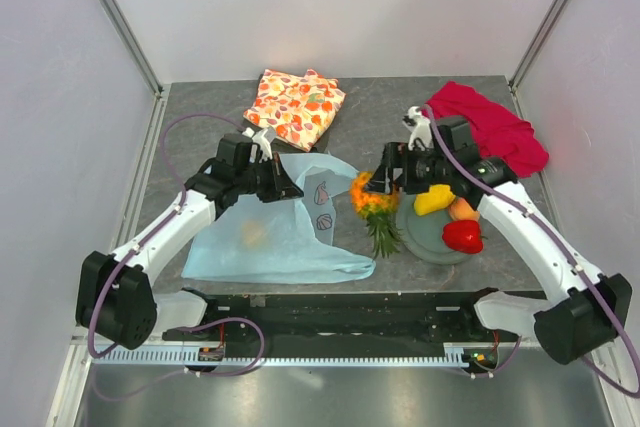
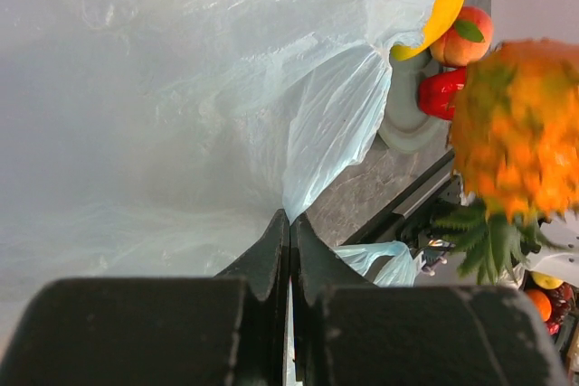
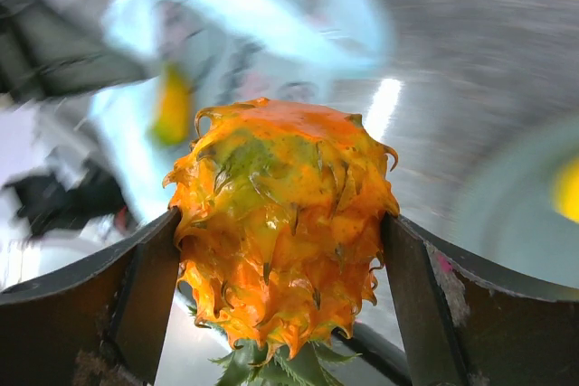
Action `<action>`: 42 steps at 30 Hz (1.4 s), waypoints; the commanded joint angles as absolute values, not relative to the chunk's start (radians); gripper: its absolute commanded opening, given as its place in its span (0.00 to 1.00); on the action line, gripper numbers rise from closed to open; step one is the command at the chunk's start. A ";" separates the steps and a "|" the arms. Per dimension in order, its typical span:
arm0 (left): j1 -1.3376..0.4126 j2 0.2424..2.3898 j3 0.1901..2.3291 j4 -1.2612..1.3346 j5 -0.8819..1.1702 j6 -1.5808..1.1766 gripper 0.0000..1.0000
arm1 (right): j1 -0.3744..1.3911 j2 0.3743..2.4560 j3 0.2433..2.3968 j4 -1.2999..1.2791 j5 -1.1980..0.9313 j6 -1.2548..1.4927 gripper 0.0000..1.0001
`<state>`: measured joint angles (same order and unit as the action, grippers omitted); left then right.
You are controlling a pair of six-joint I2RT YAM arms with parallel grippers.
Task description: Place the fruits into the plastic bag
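Right fingers (image 3: 145, 287) spread wide, clamping pineapple (image 3: 280, 241) both flanks; left fingers (image 2: 267, 264) pressed together on plastic bag (image 2: 181, 88). Overhead shows yellow fruit (image 1: 253, 235) inside bag, unseen from left wrist.

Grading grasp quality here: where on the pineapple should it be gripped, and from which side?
Grip the pineapple across its rounded orange body, fingers on opposite flanks, coming side-on to its long axis. The body bulges evenly; the leaves are thin and splayed. The right gripper holds it so.
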<state>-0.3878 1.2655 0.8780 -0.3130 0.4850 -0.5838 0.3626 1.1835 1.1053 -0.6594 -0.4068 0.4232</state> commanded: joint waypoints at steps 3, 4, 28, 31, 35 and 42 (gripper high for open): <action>-0.385 1.261 0.934 -0.273 0.520 -0.601 0.01 | 0.512 1.296 1.174 -0.505 -0.676 0.410 0.00; -0.385 1.259 0.934 -0.273 0.525 -0.598 0.01 | 0.529 1.311 1.167 -0.491 -0.722 0.419 0.00; -0.388 1.253 0.936 -0.247 0.761 -0.512 0.02 | 0.508 1.726 1.447 -0.526 -0.545 0.279 0.00; -0.388 1.256 0.934 -0.236 0.778 -0.512 0.02 | 0.512 1.721 1.413 -0.460 -0.500 0.330 0.00; -0.390 1.266 0.923 -0.193 0.776 -0.551 0.02 | 0.552 1.686 1.347 -0.347 -0.422 0.386 0.00; -0.391 1.289 0.917 -0.094 0.818 -0.626 0.02 | 0.623 1.614 1.209 -0.115 -0.313 0.547 0.00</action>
<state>-0.3885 1.2732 0.8913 -0.1799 0.7635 -0.5777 0.5953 1.6829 1.2518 -0.3092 -0.3908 0.4278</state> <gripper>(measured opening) 0.022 0.905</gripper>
